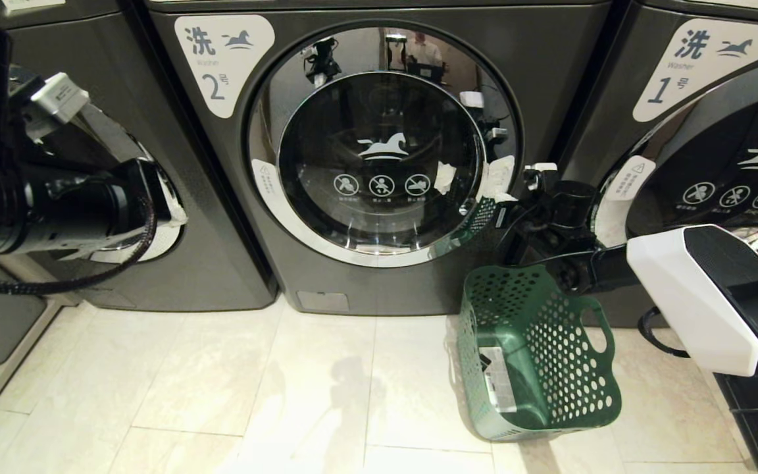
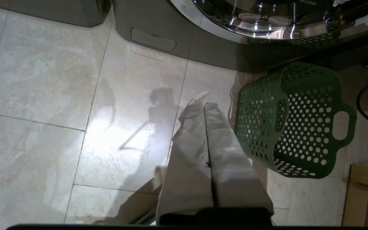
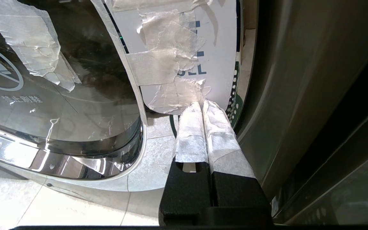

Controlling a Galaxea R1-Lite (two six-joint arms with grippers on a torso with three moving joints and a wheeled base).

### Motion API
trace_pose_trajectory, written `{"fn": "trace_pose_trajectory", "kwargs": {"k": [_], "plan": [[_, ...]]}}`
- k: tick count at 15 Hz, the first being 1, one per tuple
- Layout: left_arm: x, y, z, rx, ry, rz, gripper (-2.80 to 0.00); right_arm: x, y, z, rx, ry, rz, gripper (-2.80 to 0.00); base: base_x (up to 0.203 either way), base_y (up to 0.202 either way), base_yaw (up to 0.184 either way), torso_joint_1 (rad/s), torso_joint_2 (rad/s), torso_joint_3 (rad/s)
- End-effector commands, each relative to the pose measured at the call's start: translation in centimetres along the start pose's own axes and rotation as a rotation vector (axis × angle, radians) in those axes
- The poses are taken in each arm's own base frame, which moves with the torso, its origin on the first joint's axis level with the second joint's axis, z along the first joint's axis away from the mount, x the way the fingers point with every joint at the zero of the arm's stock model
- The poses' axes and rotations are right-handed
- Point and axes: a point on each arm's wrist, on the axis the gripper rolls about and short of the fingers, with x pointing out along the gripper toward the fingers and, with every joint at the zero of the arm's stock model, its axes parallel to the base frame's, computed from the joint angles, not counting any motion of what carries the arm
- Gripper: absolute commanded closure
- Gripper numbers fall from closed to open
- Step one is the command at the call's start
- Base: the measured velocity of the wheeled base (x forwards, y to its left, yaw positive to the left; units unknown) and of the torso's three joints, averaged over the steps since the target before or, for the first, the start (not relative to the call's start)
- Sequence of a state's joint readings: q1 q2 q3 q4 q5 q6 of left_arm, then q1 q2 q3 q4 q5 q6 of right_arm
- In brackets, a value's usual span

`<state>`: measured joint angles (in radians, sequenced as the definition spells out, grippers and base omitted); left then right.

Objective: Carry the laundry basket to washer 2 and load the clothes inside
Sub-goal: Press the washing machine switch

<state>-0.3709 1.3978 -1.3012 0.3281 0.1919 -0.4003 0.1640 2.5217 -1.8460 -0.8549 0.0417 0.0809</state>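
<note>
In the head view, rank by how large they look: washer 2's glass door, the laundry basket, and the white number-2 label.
1. washer 2's door, largest.
2. laundry basket; it sits nearer the camera, so it may look bigger than it is.
3. number-2 label, smallest.

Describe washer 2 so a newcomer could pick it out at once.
Three dark grey front-load washers stand in a row on the pale tiled floor. Washer 2 is the middle one, its door closed. Its white label shows a 2; its right-hand neighbour's shows a 1.
</note>
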Motion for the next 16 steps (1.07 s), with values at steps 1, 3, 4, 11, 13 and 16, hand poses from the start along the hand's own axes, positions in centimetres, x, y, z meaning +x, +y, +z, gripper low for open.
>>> {"fn": "trace_pose_trajectory", "kwargs": {"k": [1,3,4,11,13,16], "plan": [[-0.3,0.1,-0.3,0.0,0.006,0.001,0.0,-0.1,0.4,1.4,0.003,-0.039,0.008,0.0,0.0,0.0,0.0,0.0,0.0,0.0],[-0.3,0.2,-0.6,0.002,0.012,0.007,0.0,-0.1,0.9,1.8,0.006,-0.045,0.018,0.0,0.0,0.0,0.0,0.0,0.0,0.0],[-0.5,0.3,-0.7,0.002,0.011,0.006,0.0,-0.1,1.0,1.9,0.006,-0.048,0.029,0.0,0.0,0.0,0.0,0.0,0.0,0.0],[-2.2,1.0,-1.5,0.001,0.003,0.003,0.0,0.7,1.3,0.3,0.009,-0.047,0.072,0.0,0.0,0.0,0.0,0.0,0.0,0.0],[-2.9,1.3,-1.9,0.003,0.001,0.002,0.0,1.0,1.4,-0.3,0.014,-0.051,0.079,0.0,0.0,0.0,0.0,0.0,0.0,0.0],[-4.6,1.7,-1.9,0.024,-0.024,-0.011,0.0,-0.2,1.6,1.1,0.009,-0.012,0.07,0.0,0.0,0.0,0.0,0.0,0.0,0.0]]}}
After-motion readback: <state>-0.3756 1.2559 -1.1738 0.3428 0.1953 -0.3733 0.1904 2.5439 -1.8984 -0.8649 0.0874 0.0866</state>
